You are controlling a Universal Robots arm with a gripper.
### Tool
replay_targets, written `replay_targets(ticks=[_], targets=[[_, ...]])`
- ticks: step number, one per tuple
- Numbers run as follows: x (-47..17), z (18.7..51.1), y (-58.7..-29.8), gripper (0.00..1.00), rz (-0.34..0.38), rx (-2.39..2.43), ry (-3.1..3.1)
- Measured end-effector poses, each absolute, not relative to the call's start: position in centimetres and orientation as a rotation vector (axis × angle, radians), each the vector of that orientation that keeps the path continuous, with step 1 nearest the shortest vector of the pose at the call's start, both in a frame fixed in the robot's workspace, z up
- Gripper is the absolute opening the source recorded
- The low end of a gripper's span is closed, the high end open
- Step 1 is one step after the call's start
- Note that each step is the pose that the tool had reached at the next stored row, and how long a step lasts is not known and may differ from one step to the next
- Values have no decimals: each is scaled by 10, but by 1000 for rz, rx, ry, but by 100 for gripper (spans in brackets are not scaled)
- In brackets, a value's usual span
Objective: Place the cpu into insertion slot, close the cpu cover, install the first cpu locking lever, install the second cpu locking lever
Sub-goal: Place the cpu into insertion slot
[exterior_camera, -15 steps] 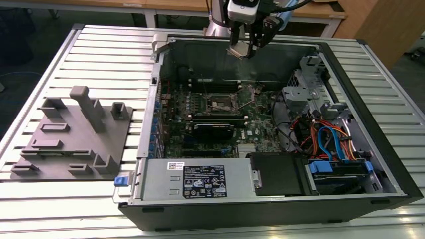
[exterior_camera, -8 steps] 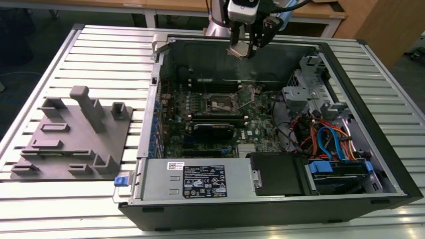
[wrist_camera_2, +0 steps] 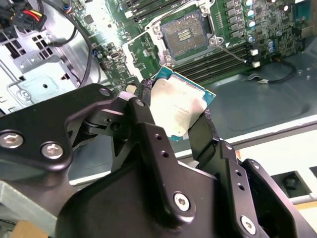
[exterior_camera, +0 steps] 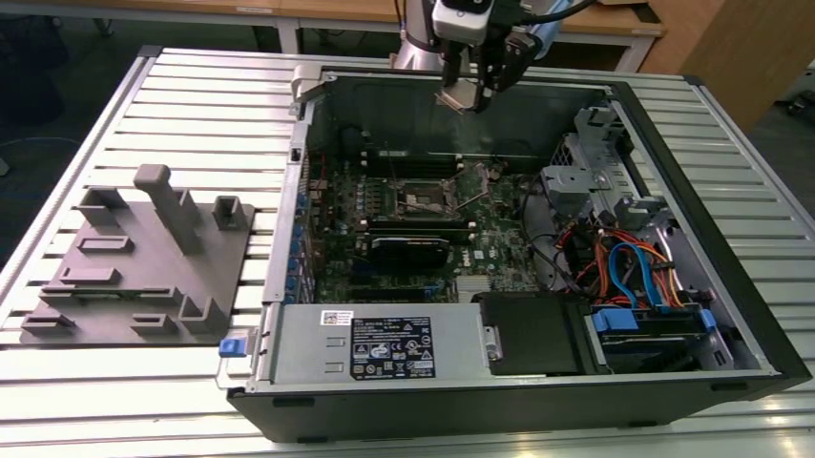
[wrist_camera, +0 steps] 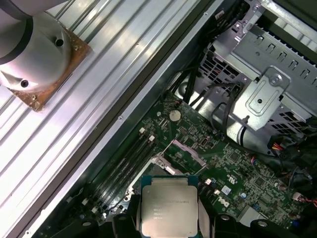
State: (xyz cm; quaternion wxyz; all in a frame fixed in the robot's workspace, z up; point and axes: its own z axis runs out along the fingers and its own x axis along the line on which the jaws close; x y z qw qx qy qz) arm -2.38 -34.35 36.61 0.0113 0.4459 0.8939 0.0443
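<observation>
**Item 1 – cpu [wrist_camera: 169,203].** Small flat square chip. The top is dull silvery metal with faint print and a smudged, whitish sheen, and it sits on a thin blue-green board that shows as a narrow rim all round. It is held in the air, tilted, over the far edge of the open computer case [exterior_camera: 713,315] as the exterior view shows it. It is above and well apart from the socket.

**Item 2 – gripper [wrist_camera_2: 176,106].** Black, with two fingers [wrist_camera_2: 141,106]. It is clenched on the cpu, with one finger against each of two opposite edges and the metal top left exposed.

**Item 3 – insertion slot [wrist_camera_2: 185,32].** Square socket in the green motherboard with a black-and-silver rim. The dark centre is uncovered, with a patch of gold contacts showing.

**Item 4 – cpu cover [wrist_camera: 188,150].** Thin silver frame with a square window. It stands lifted off the slot, just beside it.

**Item 5 – locking lever [wrist_camera_2: 233,52].** Thin metal wire. It angles away from a corner of the slot and over the memory slots [wrist_camera_2: 218,59], and is not latched.

**Item 6 – surroundings.**
- The case lies on its side on a ribbed aluminium desk [exterior_camera: 191,105].
- A grey moulded fixture tray [exterior_camera: 140,258] lies on the desk at the exterior view's left of the case.
- A labelled power supply [exterior_camera: 382,348] sits at the near edge inside the case.
- Blue and orange cables [exterior_camera: 631,267] run at the exterior view's right.
- A silver drive cage [wrist_camera: 267,84] and a coin cell [wrist_camera: 174,115] show in the first wrist view.
- The arm's base [wrist_camera: 34,54] is bolted to the desk.
</observation>
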Motion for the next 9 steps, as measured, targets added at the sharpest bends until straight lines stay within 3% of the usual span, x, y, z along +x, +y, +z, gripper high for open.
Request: replay_targets(ticks=[9], targets=[[-24,366,-343,54,136,1503,2726]])
